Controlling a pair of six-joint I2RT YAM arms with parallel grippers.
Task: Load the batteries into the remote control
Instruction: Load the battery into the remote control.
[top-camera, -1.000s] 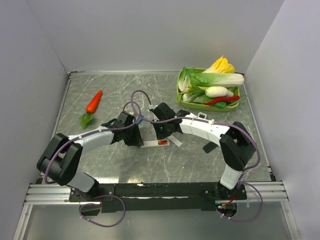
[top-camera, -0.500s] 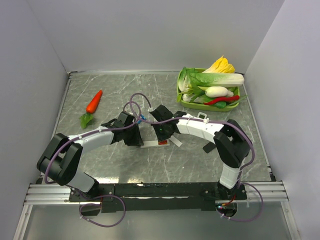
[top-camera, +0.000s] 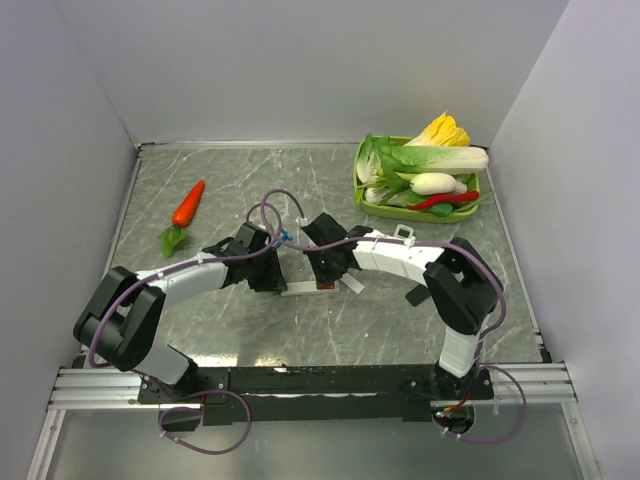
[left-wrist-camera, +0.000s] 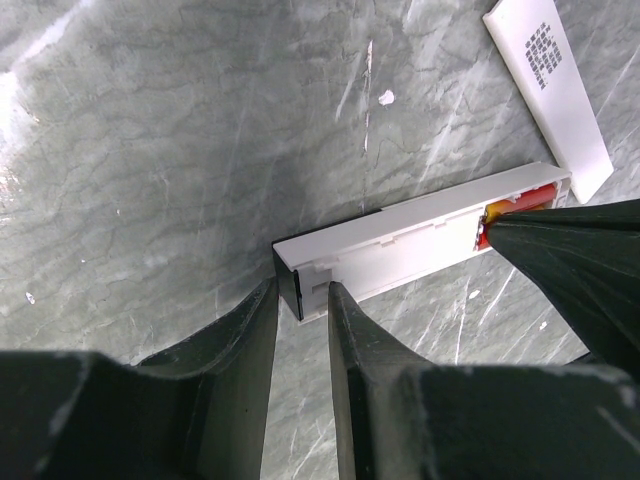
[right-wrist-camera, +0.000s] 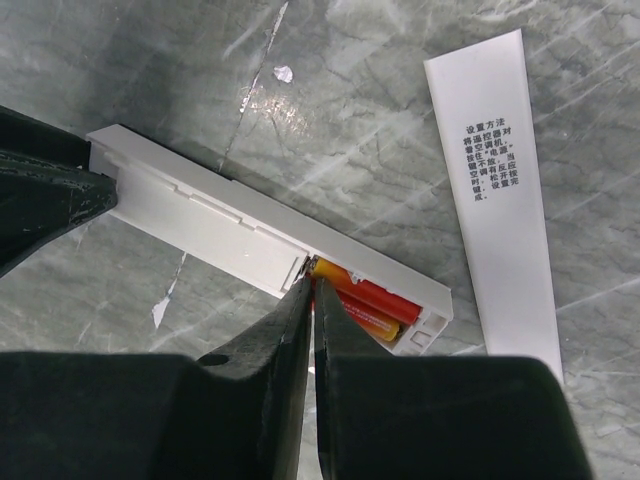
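Note:
The slim white remote control (top-camera: 305, 289) lies on the table with its back open. Two red-orange batteries (right-wrist-camera: 375, 300) sit side by side in the compartment at its right end, also seen in the left wrist view (left-wrist-camera: 520, 200). The detached white back cover (right-wrist-camera: 505, 190) lies on the table just beyond that end. My left gripper (left-wrist-camera: 300, 300) is part open at the remote's (left-wrist-camera: 420, 235) left end. My right gripper (right-wrist-camera: 312, 290) is shut, with its tips on the inner end of the batteries at the compartment edge of the remote (right-wrist-camera: 220, 225).
A green tray (top-camera: 400, 214) of toy vegetables stands at the back right. A toy carrot (top-camera: 187, 205) lies at the back left. A small black piece (top-camera: 417, 295) lies right of the remote, near the right arm. Grey walls enclose the table.
My right gripper has moved slightly left and down onto the battery compartment, and its elbow has shifted left. The left arm and the remote have not moved.

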